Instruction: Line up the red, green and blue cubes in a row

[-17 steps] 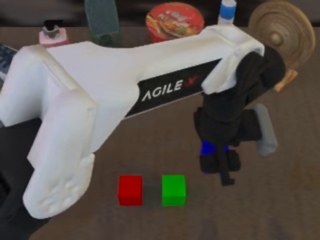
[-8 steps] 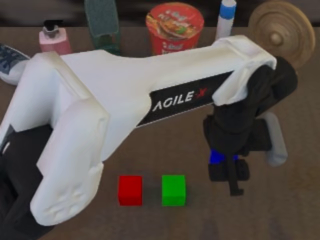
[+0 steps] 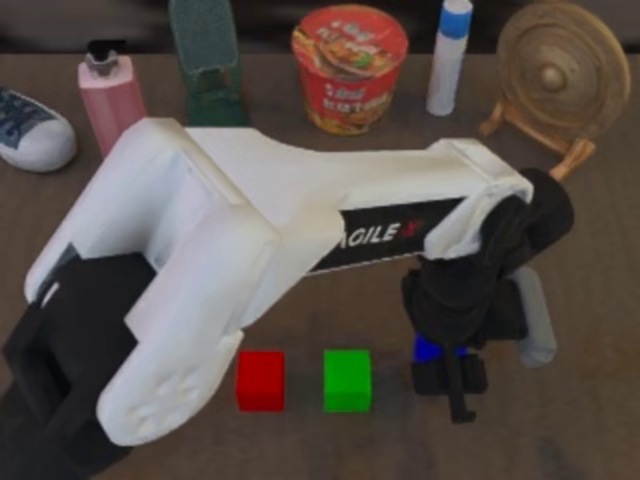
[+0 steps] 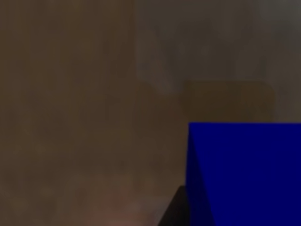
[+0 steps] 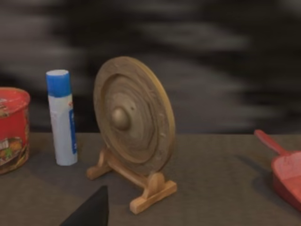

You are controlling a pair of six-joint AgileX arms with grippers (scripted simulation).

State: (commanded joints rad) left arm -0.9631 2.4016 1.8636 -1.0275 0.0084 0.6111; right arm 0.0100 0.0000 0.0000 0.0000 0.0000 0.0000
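The red cube and the green cube sit side by side near the table's front edge, a small gap between them. My left gripper is to the right of the green cube, shut on the blue cube, roughly level with the other two. In the left wrist view the blue cube fills the near corner beside a dark finger, with brown table behind it. My right gripper stays parked outside the top view. Only a dark corner of it shows in the right wrist view.
Along the back stand a pink bottle, a dark green stapler, a red noodle cup, a white tube with a blue cap and a wooden disc on a stand. A sneaker lies far left. A red scoop lies to the right of the disc.
My left arm has swung toward the table's front with the blue cube, bringing it down beside the green cube. The red and green cubes have not moved.
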